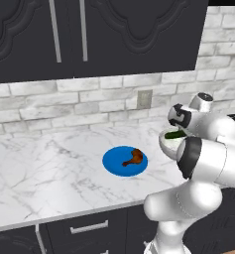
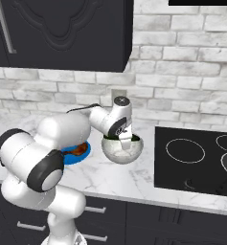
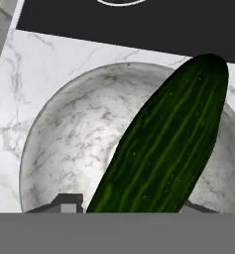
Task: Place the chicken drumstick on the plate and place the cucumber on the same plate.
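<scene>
While the chicken drumstick (image 1: 133,158) lies on the blue plate (image 1: 114,163), the gripper (image 2: 126,140) reaches into the marbled bowl (image 3: 69,129), fingers clamped on the cucumber (image 3: 163,144).

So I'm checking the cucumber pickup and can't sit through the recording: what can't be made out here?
- Hand view: the cucumber hides the fingertips' contact, so grip is unconfirmed; its lower end is cut off.
- Left base view: the arm hides most of the bowl.
- Right base view: the arm covers part of the plate and chicken drumstick.
</scene>
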Controlling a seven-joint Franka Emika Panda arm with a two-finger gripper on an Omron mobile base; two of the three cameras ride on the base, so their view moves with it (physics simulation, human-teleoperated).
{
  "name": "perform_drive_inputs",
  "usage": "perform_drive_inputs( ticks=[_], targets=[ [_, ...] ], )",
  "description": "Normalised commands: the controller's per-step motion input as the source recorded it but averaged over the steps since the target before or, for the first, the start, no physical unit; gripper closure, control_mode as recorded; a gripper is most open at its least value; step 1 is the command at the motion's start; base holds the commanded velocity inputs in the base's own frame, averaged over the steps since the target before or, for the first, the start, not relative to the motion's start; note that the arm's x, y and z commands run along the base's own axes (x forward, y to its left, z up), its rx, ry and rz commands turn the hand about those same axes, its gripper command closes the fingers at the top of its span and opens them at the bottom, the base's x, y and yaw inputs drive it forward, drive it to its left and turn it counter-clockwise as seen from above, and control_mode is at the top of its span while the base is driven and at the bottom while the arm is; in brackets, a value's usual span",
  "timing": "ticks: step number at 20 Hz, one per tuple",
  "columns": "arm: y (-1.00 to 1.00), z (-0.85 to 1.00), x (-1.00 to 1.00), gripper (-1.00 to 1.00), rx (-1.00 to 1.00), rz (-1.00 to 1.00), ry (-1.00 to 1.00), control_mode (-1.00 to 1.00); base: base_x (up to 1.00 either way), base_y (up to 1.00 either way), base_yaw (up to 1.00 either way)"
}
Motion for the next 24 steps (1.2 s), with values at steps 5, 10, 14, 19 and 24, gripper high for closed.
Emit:
perform_drive_inputs(
  ticks=[5, 10, 14, 19, 24],
  targets=[
    [0.00, 0.62, 0.00, 1.00, 0.00, -0.04, 0.00, -1.00, 0.00, 0.00, 0.00],
    [0.07, 0.51, -0.19, 1.00, 0.00, -0.02, 0.00, -1.00, 0.00, 0.00, 0.00],
    [0.59, 0.13, -0.46, 1.00, 0.00, 0.14, 0.00, -1.00, 0.00, 0.00, 0.00],
    [0.94, 0.00, -0.49, 1.00, 0.00, 0.37, 0.08, -1.00, 0.00, 0.00, 0.00],
    [1.00, 0.00, -0.25, 1.00, 0.00, 0.37, 0.10, -1.00, 0.00, 0.00, 0.00]
  ],
)
